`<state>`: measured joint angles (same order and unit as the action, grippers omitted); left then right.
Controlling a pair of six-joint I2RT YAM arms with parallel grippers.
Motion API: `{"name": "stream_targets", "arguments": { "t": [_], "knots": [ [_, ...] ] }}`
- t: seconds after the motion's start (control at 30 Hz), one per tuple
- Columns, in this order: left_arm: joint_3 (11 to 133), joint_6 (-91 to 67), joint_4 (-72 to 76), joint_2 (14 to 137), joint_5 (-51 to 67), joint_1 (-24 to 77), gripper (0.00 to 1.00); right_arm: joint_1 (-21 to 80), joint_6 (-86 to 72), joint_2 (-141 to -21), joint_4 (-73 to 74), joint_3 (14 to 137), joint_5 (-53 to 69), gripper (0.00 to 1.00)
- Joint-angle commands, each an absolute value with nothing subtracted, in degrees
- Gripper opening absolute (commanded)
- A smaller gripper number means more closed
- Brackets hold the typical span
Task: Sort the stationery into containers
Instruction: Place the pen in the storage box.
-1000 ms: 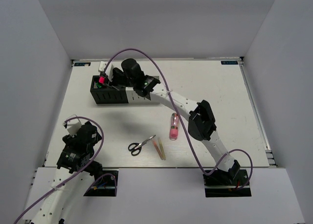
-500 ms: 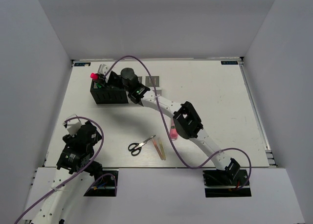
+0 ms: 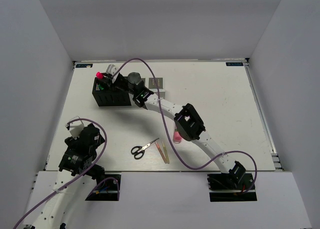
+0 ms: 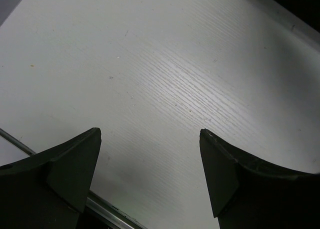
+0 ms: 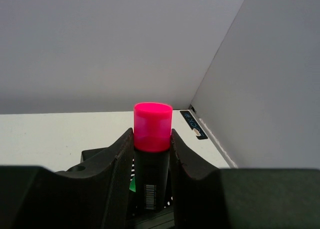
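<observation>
Gripping the pink-capped marker (image 5: 152,120) upright by its barrel, the right hand (image 5: 151,139) is hovering with the black organizer (image 3: 112,97) just below it, probably needing to centre and lower before releasing, while the left hand (image 4: 150,154) is hanging wide open, empty.

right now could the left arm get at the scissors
Probably yes: the left pincer is open and empty, and only bare table lies between it and the scissors.

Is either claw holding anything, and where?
The right gripper pinches the pink-capped marker where its cap meets the black body; the left gripper holds nothing.
</observation>
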<state>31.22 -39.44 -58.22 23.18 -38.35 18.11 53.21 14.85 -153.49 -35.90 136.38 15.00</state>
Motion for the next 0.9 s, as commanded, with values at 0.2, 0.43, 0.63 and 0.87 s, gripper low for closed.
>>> {"name": "stream_targets", "arguments": {
  "t": [0.2, 0.43, 0.63, 0.87],
  "knots": [
    [30.8, -39.4, -57.7, 23.3, -38.2, 17.8, 0.9, 52.6, 12.7, -154.3, -40.2, 137.9, 14.7, 0.08],
    [30.8, -39.3, -57.7, 23.5, -38.4, 17.8, 0.9, 52.6, 12.4, -155.4, -40.3, 139.0, 14.1, 0.08],
    [30.8, -39.4, -57.7, 23.5, -38.6, 17.8, 0.9, 52.6, 12.0, -156.0, -40.4, 139.7, 14.2, 0.08],
    [30.8, -39.4, -57.9, 23.4, -38.6, 17.7, 0.9, 52.8, 10.8, -156.3, -40.6, 139.2, 14.6, 0.14]
  ]
}}
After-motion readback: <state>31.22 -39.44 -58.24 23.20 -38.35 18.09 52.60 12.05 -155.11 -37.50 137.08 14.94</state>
